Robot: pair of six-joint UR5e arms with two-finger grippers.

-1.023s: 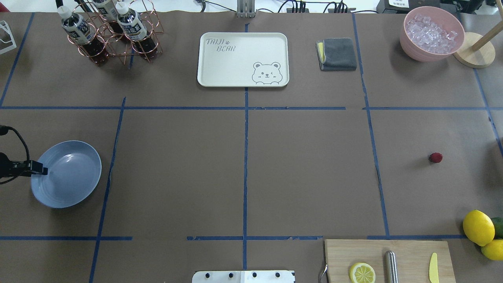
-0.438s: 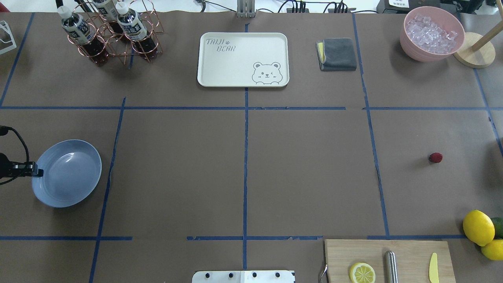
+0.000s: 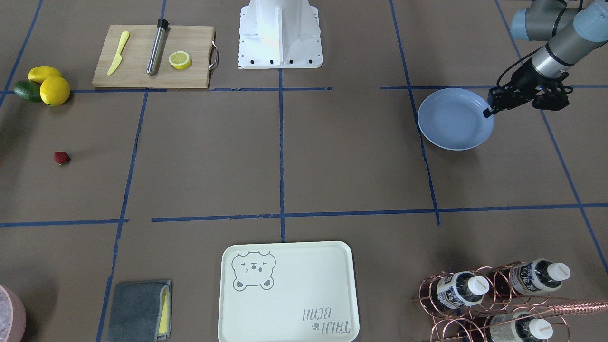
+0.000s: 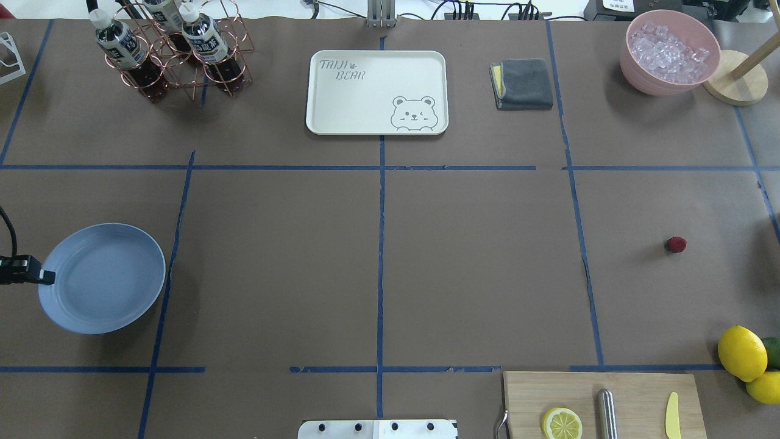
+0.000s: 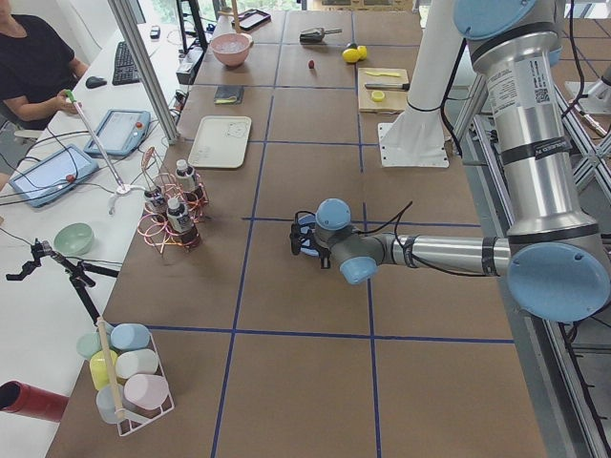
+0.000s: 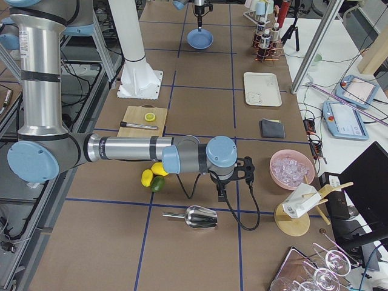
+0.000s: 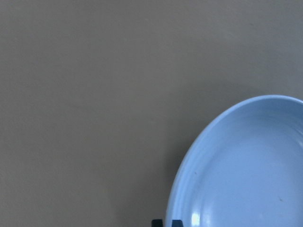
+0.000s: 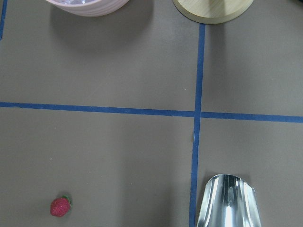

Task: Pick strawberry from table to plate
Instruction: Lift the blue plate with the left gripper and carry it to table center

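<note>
The strawberry (image 4: 675,244), small and dark red, lies alone on the brown table (image 4: 475,268) at the right; it also shows low left in the right wrist view (image 8: 60,206). Far across at the left, the light-blue plate (image 4: 102,278) is held up off the table. My left gripper (image 4: 42,278) comes in from the left edge with its narrow fingertips closed on the plate's outer rim (image 3: 484,124). The right gripper (image 6: 222,195) shows only in the exterior right view, hanging above the table near the lemons; it is open.
A cutting board (image 4: 640,390) with a lemon half, a metal rod and a yellow knife sits near right, lemons (image 4: 741,352) beside it. A metal scoop (image 8: 229,201) lies near the right wrist. At the far side stand the cream tray (image 4: 376,91), bottle rack (image 4: 170,52), grey cloth (image 4: 523,83) and ice bowl (image 4: 669,52).
The plate went from lying on the table to being held above it. The left gripper drew back toward the left edge along with the plate's rim. The strawberry has not moved.
</note>
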